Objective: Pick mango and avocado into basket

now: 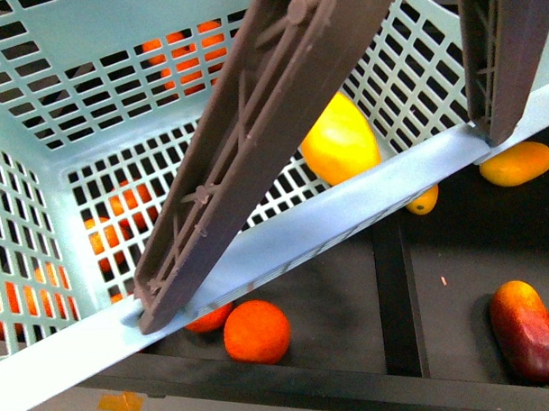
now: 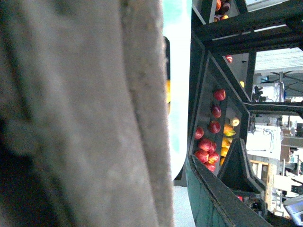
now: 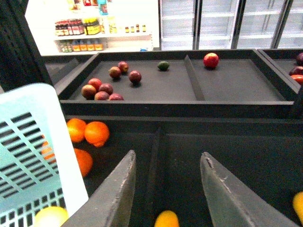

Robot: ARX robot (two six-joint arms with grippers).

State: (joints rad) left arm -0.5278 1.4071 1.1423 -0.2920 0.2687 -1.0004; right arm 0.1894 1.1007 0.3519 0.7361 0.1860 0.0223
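Note:
The teal basket (image 1: pixel 365 202) hangs close in the front view, tilted, its brown handles (image 1: pixel 254 143) crossing the picture. One yellow mango (image 1: pixel 340 140) lies inside it against the wall. My left gripper is shut on the basket by a handle (image 2: pixel 85 113), which blurs across the left wrist view and hides the fingers. My right gripper (image 3: pixel 167 153) is open above the dark shelf, beside the basket (image 3: pixel 28 142). A yellow-orange mango (image 3: pixel 166 220) lies just below the gap. A dull green avocado (image 3: pixel 163 65) sits far off on the upper shelf.
More mangoes (image 1: pixel 517 164) lie on the shelf past the basket rim, and a dark red one (image 1: pixel 529 332) sits at the front right. Oranges (image 1: pixel 256 331) lie under the basket. A divider (image 1: pixel 397 291) splits the shelf. Red fruit (image 3: pixel 102 87) lies in the upper tray.

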